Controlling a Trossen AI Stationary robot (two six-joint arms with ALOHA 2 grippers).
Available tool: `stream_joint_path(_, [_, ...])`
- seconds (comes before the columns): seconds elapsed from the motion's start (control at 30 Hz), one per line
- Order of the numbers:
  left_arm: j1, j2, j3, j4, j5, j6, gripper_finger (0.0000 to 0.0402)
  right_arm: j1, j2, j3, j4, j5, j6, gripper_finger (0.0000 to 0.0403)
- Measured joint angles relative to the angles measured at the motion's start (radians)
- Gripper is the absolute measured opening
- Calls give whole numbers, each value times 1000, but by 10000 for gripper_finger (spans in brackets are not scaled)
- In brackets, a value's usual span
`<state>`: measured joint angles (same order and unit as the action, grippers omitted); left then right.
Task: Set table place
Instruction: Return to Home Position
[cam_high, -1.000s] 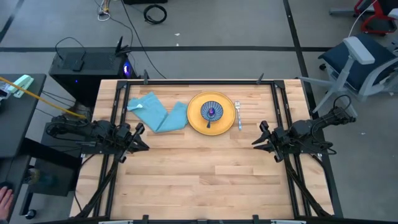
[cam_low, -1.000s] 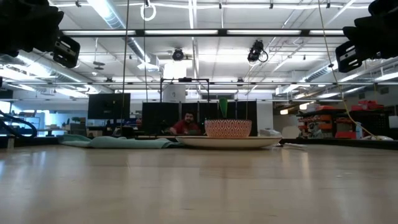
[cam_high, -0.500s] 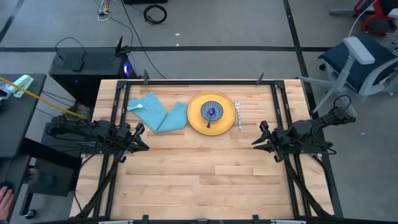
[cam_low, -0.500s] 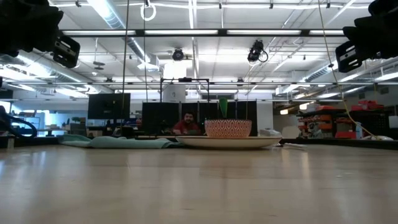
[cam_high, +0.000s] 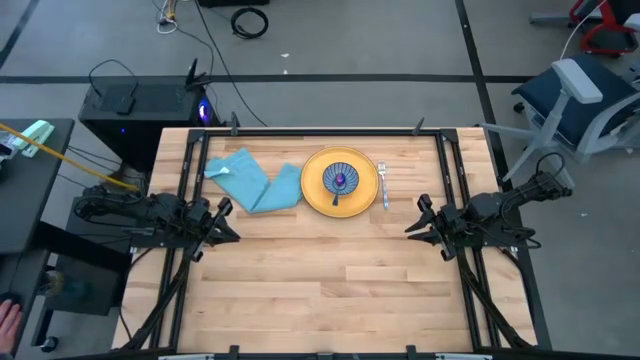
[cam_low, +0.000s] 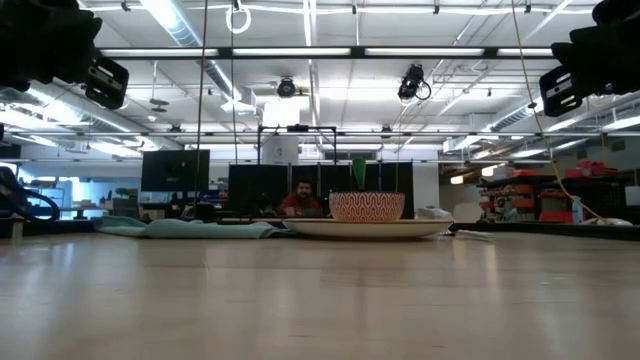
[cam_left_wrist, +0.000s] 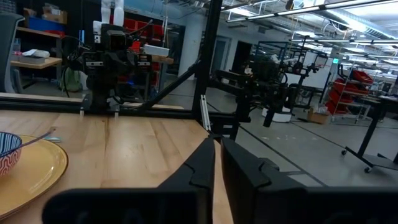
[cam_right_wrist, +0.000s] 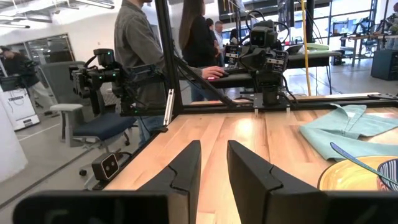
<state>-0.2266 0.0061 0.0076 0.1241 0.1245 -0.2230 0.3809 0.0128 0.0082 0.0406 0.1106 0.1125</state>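
From here the left end effector is clenched on nothing and the right end effector released, both parked at the surface sides; between them, slightly beyond, sit napkin, yellow plate with bowl and spoon, fork: the place looks set, nothing left

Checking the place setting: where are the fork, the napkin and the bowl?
fork (cam_high: 383, 186): high view, middle of its length.
napkin (cam_high: 254, 184): high view, centre of the cloth.
bowl (cam_low: 366, 207): low view, patterned side wall.
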Motion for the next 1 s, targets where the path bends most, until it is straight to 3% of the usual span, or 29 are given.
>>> stream_joint_path(1.0, [0,0,0,0,0,0,30,0,0,0,0,0,0,85])
